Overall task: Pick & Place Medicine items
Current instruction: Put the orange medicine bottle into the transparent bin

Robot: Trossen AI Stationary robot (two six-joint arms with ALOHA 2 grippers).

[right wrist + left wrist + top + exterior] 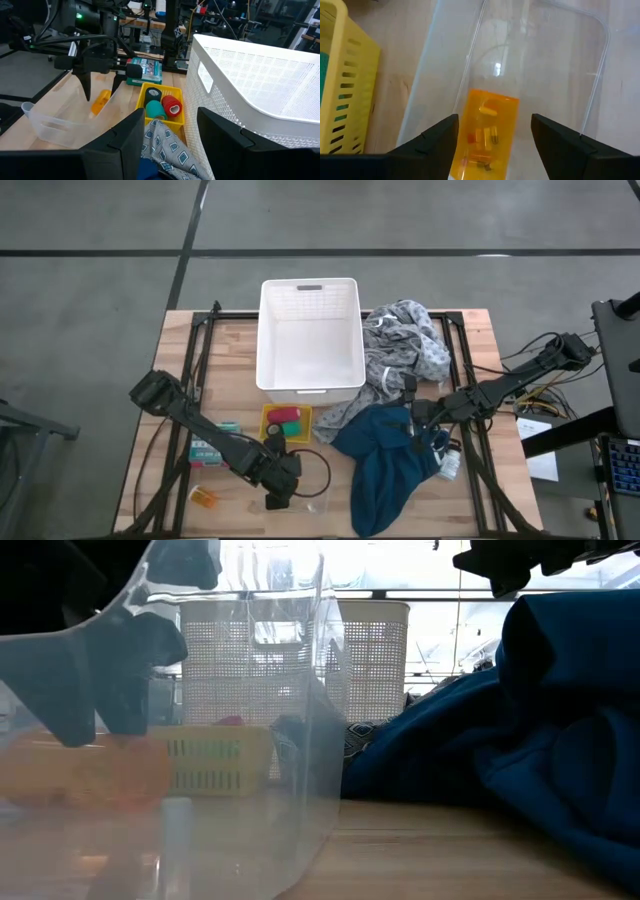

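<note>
A translucent orange pill bottle point(487, 132), capsules visible through its wall, lies inside a clear, round-cornered plastic tub point(592, 75) on the pale wooden worktop point(390, 55). The left tool point(494, 137) hangs directly above the bottle, its two dark fingers spread to either side and not touching it. Just beside the tub stands a small yellow slatted basket point(176, 116) holding a dark green roll point(152, 93), a teal roll point(155, 110) and a pink-red cylinder point(172, 106). To the left of the basket, a white and teal printed box point(147, 70) lies flat on the wood. A second orange pill bottle point(204, 498) lies on the worktop near the left front corner. The right tool point(414, 420) rests over a crumpled teal-blue cloth point(390, 470), its fingers parted with nothing between them. A grey patterned cloth point(405, 345) is heaped against a tall white perforated bin point(310, 335) at the worktop's far side.
</note>
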